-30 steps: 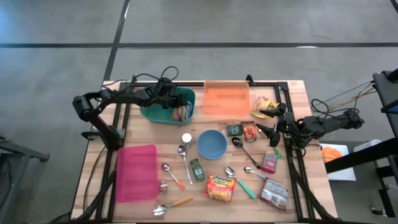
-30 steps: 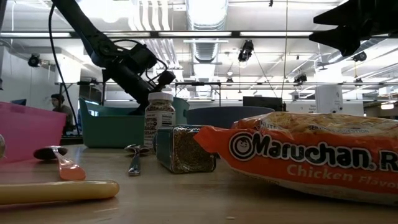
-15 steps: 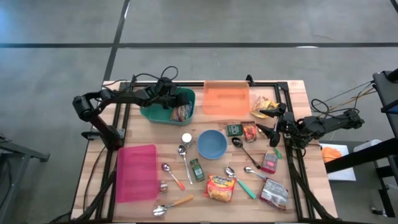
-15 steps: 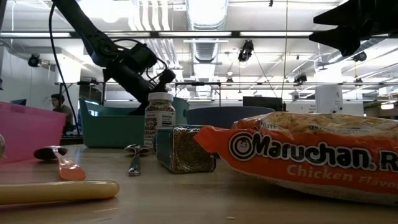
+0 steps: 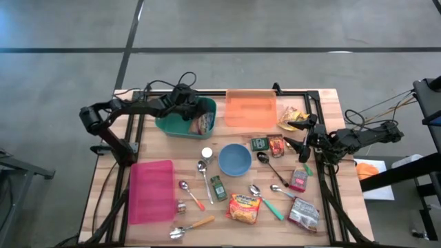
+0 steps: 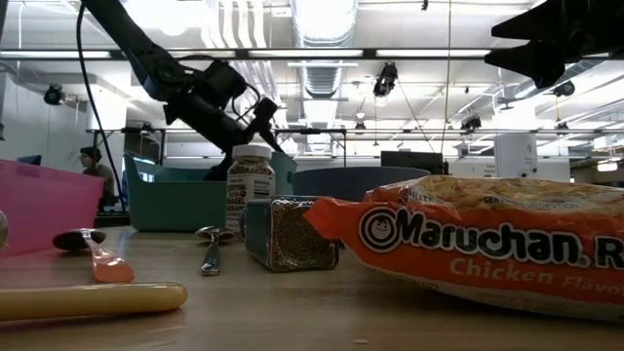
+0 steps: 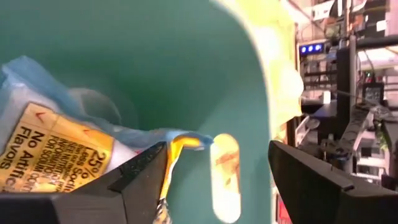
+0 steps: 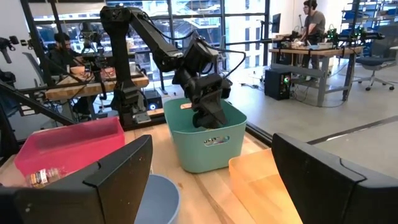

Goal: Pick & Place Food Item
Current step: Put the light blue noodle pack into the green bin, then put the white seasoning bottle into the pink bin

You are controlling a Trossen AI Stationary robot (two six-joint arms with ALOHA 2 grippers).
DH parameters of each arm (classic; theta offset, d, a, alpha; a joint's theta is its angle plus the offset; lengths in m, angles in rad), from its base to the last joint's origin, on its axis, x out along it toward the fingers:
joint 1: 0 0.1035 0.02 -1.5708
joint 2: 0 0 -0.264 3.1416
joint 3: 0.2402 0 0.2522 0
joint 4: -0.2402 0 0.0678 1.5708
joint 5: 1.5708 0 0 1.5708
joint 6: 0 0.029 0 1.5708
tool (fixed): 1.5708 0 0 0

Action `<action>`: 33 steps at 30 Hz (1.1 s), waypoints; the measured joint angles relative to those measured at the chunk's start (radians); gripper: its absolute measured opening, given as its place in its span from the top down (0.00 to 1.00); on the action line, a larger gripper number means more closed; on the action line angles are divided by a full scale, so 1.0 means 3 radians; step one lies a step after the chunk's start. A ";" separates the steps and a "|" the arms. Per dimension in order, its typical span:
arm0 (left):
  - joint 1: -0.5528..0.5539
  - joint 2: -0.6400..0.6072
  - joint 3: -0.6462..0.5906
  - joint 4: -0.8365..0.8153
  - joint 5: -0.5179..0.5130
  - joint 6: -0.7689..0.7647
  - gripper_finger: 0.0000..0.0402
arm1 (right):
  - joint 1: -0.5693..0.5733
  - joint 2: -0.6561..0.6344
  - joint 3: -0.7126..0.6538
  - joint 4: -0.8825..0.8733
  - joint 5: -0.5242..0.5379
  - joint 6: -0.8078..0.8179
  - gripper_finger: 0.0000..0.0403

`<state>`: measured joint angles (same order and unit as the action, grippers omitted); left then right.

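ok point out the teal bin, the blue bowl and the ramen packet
teal bin [image 5: 169,127], high view, near rim
blue bowl [image 5: 235,160], high view, centre of the inside
ramen packet [image 5: 244,207], high view, middle of the wrapper

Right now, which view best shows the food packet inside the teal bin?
The left wrist view: the packet shows large at its lower left, lying in the teal bin beyond the open left gripper. The high view shows it small; the other views hide it.
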<state>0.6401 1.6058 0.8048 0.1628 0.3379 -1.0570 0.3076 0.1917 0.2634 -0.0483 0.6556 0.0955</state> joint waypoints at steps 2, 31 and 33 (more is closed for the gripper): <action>-0.0014 -0.0048 0.0049 -0.0018 -0.0125 -0.0001 0.29 | -0.0001 -0.0001 0.0000 0.0001 -0.0001 -0.0001 0.19; -0.1120 -0.0554 0.1234 -0.2929 -0.1189 0.0397 0.29 | -0.0001 -0.0001 0.0000 0.0000 0.0000 -0.0010 0.19; -0.1289 -0.0623 0.1227 -0.2968 -0.1245 0.0272 0.29 | -0.0001 -0.0001 -0.0004 -0.0001 0.0000 -0.0010 0.19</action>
<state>0.2533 1.4189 1.1728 -0.7276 -0.0356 -0.9755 0.3073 0.1913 0.2623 -0.0486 0.6556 0.0925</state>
